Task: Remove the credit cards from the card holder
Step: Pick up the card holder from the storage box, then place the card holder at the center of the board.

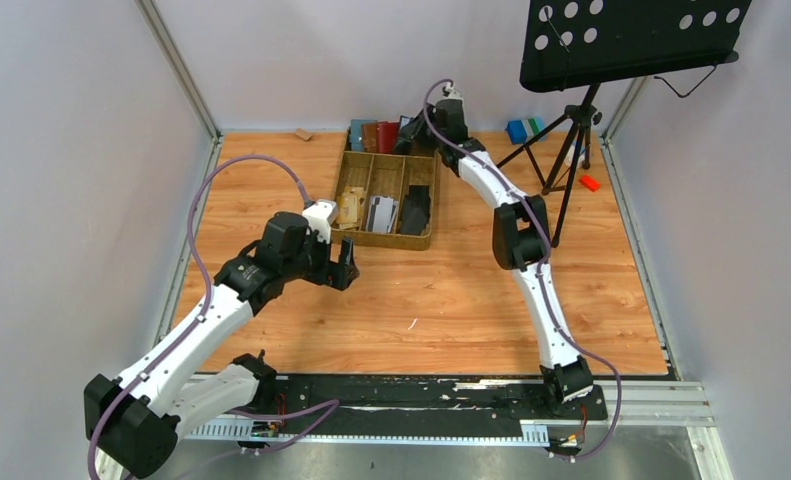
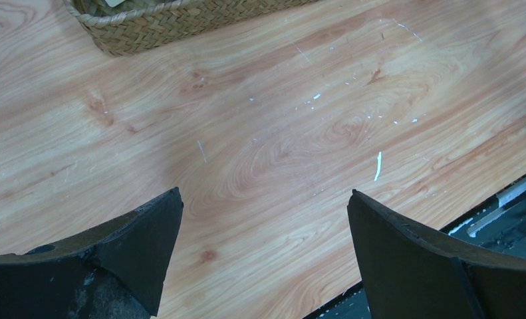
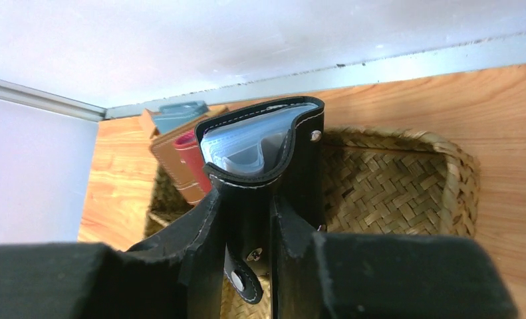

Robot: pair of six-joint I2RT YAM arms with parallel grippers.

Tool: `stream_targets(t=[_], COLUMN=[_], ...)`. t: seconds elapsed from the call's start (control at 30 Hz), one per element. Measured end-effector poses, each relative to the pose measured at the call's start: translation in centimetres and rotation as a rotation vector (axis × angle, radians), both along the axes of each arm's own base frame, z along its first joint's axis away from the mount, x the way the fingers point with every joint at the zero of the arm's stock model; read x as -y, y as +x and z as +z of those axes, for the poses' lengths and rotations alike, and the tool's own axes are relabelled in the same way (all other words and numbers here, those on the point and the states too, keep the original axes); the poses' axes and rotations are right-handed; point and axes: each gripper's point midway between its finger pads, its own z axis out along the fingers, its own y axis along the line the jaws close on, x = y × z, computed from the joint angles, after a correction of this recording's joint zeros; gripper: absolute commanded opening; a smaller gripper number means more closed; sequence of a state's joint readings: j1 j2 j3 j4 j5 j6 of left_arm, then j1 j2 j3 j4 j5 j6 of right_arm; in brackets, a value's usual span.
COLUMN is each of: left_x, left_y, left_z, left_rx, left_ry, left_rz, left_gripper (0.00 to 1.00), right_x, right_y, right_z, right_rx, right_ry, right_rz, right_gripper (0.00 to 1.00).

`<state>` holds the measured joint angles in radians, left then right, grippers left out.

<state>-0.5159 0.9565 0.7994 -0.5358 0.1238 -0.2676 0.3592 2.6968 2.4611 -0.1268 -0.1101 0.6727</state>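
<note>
While the right gripper (image 3: 247,199) reaches into the far end of the basket (image 3: 456,166), its two fingers are squeezed tight on the card holder (image 3: 305,166). The black holder stands up between the fingers, and its long side points straight up and away from them. Its grey-blue sleeve pages (image 3: 247,143) peek out at the top, and its little snap tab (image 3: 243,279) hangs down low. A few whitish things that look like credit cards (image 1: 380,213) lie in a middle box of the basket. If more are tucked in the pages, it cannot be seen. A brown wallet (image 3: 170,163) and a red wallet (image 3: 192,158) sit just beside the holder. The left gripper (image 2: 263,199) is wide open with nothing in it. It is over the wood table (image 2: 280,119) near the basket's front corner, well apart from the holder. So the right arm is the near one, and the next move is likely to let go of the holder. No brand or writing can be read anywhere.
</note>
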Motion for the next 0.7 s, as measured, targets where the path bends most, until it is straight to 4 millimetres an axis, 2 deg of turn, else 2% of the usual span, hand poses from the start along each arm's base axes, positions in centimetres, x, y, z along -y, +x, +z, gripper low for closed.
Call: stream_targets(t=[0.1, 0.23, 0.3, 0.37, 0.43, 0.53, 0.7], left_x=[0.1, 0.5, 0.8, 1.2, 1.8, 2.6, 4.4], left_y=[0.0, 0.1, 0.2, 0.3, 0.4, 0.4, 0.3], left_z=[-0.1, -0.1, 0.0, 0.4, 0.7, 1.0, 1.9], left_rx=[-0.007, -0.018, -0.023, -0.027, -0.032, -0.044, -0.057], left_ry=[-0.004, -0.015, -0.025, -0.043, -0.071, -0.116, -0.209], left_rz=[-0.002, -0.004, -0.009, -0.015, -0.022, -0.028, -0.031], left_gripper=[1.0, 0.99, 0.99, 0.99, 1.0, 1.0, 1.0], right_x=[0.9, 2.9, 4.0, 5.2, 6.4, 8.2, 10.1], right_y=[-0.3, -1.5, -2.9, -5.4, -8.4, -14.3, -24.7], right_z=[2.5, 8.5, 12.0, 15.3, 16.9, 16.2, 10.6], right_rx=[0.011, 0.052, 0.074, 0.087, 0.072, 0.008, -0.18], right_ry=[0.013, 0.037, 0.052, 0.069, 0.074, 0.064, 0.007], right_rz=[0.001, 0.006, 0.019, 0.046, 0.062, 0.078, 0.115], right_gripper=[0.12, 0.12, 0.12, 0.12, 0.15, 0.16, 0.19])
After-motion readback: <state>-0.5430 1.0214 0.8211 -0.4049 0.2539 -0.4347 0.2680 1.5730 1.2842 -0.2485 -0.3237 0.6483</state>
